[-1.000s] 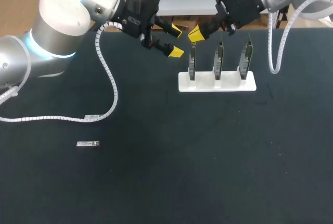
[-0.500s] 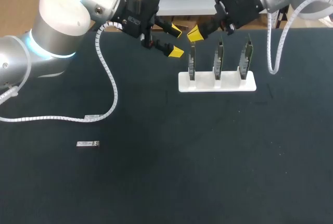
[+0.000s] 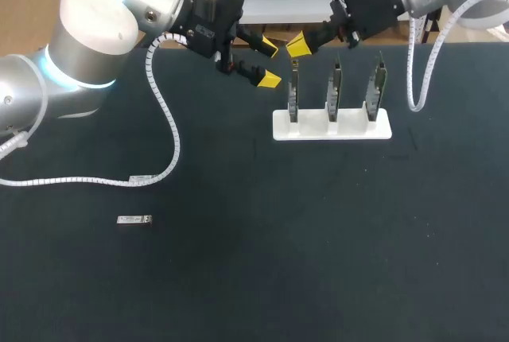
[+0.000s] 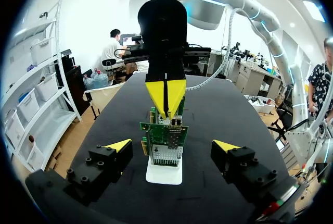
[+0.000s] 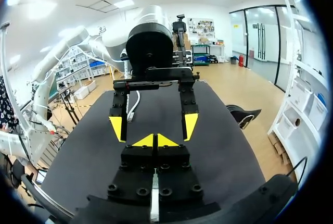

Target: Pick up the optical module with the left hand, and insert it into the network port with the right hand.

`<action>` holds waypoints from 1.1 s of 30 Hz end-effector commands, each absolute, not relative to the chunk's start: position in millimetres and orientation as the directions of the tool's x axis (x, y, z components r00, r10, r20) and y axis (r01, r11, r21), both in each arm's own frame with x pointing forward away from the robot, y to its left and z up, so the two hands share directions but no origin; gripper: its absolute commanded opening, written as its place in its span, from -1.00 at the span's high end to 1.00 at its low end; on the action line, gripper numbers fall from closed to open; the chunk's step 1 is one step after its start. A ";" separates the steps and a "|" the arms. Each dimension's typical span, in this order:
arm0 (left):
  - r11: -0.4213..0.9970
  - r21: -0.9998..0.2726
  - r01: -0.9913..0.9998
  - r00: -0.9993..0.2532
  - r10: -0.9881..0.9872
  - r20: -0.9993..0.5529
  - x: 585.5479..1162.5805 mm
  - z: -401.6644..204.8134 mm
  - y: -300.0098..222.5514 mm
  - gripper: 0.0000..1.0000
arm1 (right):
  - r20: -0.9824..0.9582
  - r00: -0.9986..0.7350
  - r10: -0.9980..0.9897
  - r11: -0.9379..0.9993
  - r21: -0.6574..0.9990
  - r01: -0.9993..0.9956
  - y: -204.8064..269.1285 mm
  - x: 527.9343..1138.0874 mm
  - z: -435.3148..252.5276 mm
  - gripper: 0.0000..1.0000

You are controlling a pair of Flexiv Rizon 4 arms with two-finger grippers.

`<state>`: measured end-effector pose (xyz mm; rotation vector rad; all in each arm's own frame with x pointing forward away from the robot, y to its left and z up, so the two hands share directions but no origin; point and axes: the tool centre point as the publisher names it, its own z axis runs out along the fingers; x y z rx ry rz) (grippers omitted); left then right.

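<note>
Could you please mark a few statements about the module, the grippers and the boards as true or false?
1. The module lies on the table, far from both grippers. True.
2. The left gripper holds the module. False: it is open and empty.
3. The right gripper is shut. True.
4. The stand holds two boards. False: three boards stand upright in it.
</note>
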<state>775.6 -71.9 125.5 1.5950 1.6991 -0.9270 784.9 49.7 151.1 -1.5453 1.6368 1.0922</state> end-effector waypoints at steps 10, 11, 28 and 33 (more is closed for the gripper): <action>0.022 -0.078 0.997 -0.077 0.563 -0.823 776.6 126.2 -72.3 -1.00 | -0.864 -0.107 -0.493 -0.035 0.143 -0.989 44.6 784.0 144.8 1.00; 0.022 -0.078 0.997 -0.077 0.563 -0.823 776.6 126.2 -72.3 -1.00 | -0.863 -0.108 -0.494 -0.035 0.143 -0.989 44.4 784.2 144.1 1.00; 0.022 -0.078 0.997 -0.077 0.563 -0.823 776.6 126.2 -72.3 -1.00 | -0.855 -0.111 -0.507 -0.041 0.153 -0.987 43.8 781.9 138.6 1.00; 0.022 -0.078 0.997 -0.077 0.563 -0.823 776.6 126.2 -72.3 -1.00 | -0.859 -0.114 -0.498 -0.041 0.155 -0.987 44.4 781.7 140.6 1.00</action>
